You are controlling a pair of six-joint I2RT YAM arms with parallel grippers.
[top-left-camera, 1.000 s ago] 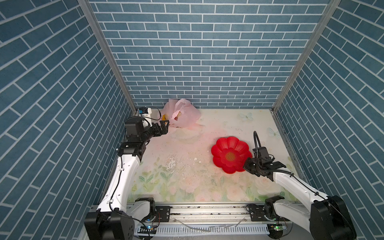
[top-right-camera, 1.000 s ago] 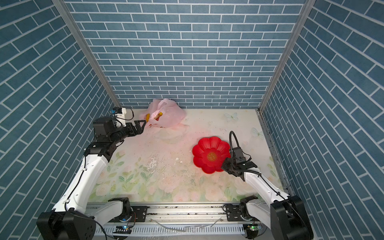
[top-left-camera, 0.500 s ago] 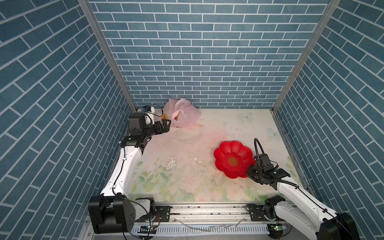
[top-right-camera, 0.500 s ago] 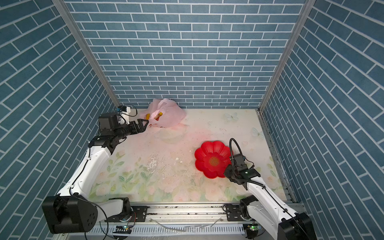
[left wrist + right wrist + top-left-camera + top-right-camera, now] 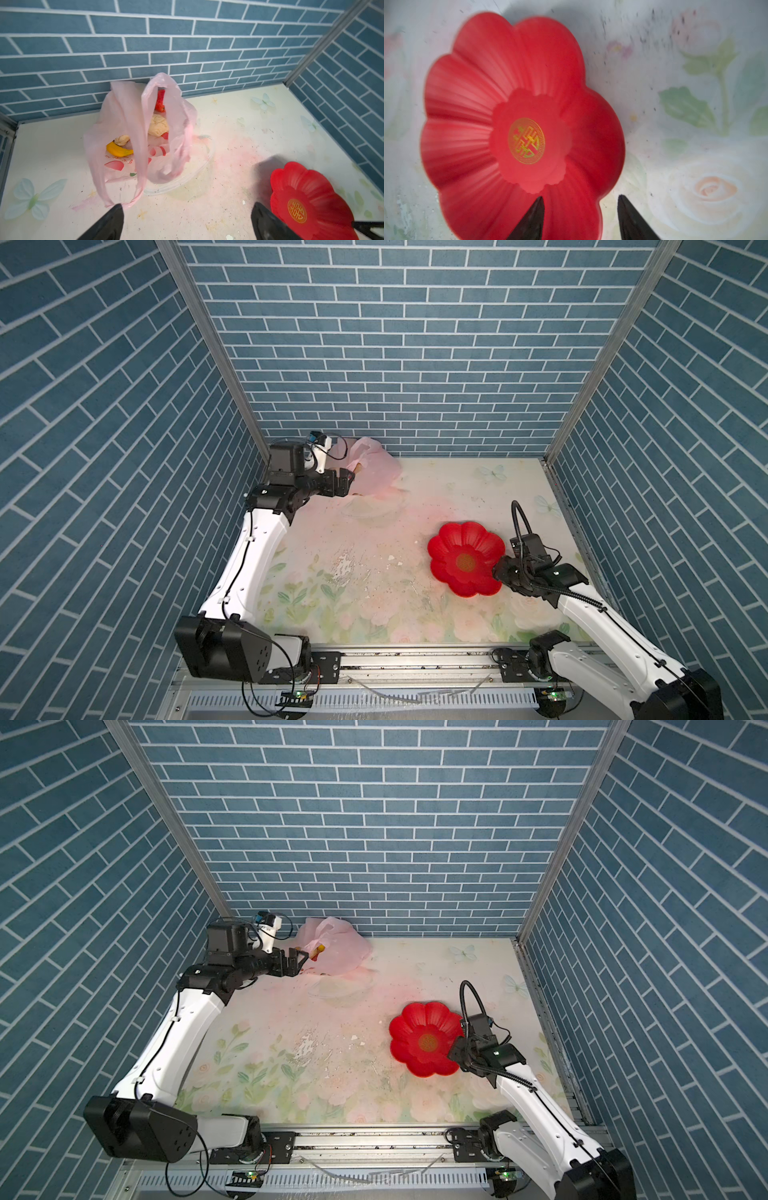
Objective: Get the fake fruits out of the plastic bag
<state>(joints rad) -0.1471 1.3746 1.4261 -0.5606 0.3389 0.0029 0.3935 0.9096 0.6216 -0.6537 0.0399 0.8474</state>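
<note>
Approach step: left gripper (image 5: 188,204), fingers wide, faced plastic bag (image 5: 128,116) holding banana (image 5: 118,150); right gripper (image 5: 581,196), fingers parted astride red dish (image 5: 477,83) rim; next move judged a reach inside bag.

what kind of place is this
Probably a robot test booth, not a lived-in room: blue brick-print walls box in a floral-print tabletop, and two robot arms are mounted on a metal rail at its near edge.
</note>
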